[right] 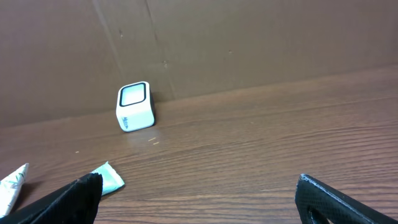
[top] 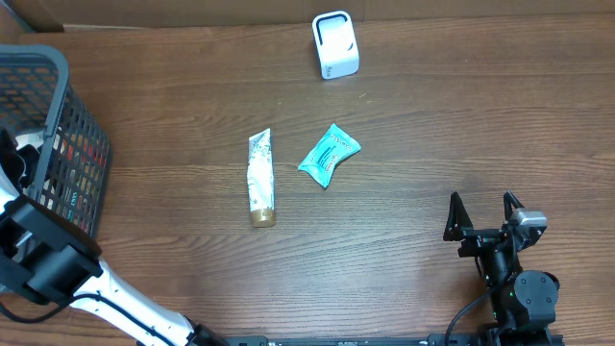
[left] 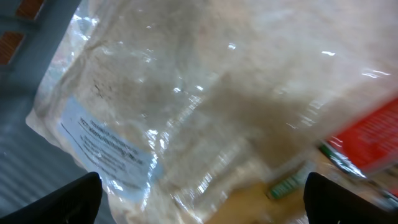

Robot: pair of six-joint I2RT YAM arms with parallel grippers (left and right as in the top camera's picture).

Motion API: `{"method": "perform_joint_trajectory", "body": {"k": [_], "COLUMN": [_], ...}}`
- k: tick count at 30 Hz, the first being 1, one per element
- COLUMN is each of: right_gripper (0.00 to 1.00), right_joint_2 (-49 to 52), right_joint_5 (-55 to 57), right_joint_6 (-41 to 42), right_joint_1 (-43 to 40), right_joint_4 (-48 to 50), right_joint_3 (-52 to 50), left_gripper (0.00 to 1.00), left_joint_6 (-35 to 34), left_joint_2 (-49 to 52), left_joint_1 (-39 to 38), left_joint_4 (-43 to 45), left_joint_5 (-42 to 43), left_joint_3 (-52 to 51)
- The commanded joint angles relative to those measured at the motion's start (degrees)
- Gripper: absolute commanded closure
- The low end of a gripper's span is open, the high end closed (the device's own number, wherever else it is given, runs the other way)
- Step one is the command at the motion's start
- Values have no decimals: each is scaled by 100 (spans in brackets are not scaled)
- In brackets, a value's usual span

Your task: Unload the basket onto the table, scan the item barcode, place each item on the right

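Note:
A white barcode scanner [top: 333,45] stands at the table's far edge, also in the right wrist view as the scanner [right: 135,106]. A white tube [top: 261,178] and a teal packet [top: 329,155] lie mid-table. My right gripper [top: 483,211] rests open at the front right, away from both; nothing is between its fingers [right: 68,199]. My left arm [top: 43,255] reaches into the black basket [top: 58,106]. There my left gripper [left: 202,202] is open just above a clear plastic bag [left: 205,106] with a pale blue label [left: 106,146]. Its fingertips straddle the bag's lower part.
In the basket, a red package [left: 367,134] and a small green-printed item [left: 286,185] lie beside the bag. A brown cardboard wall [right: 249,43] rises behind the scanner. The teal packet [right: 109,179] and the tube's tip [right: 12,186] show at the right wrist view's lower left.

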Motion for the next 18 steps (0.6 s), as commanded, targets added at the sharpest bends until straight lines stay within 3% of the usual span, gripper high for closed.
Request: {"method": "perform_joint_trajectory", "body": {"k": [1,11,18], "right_gripper": [0,0,0], "right_joint_2": [-9,-9,-9], "right_joint_5": [13,13,11], "right_joint_6": [-22,-22,-22], "right_joint_1": [22,22,22], "right_joint_4": [35,35,35], "right_joint_3": [-61,-61,-61], "left_gripper": [6,9,8], "left_joint_6": [-107,-341,-1414], "left_joint_2": [151,682,706], "left_joint_1": [4,-155,-251], "left_joint_4": [114,417,623], "left_joint_5": [-376,-1123,-2761], "left_joint_3": [-17,-22,-22]}}
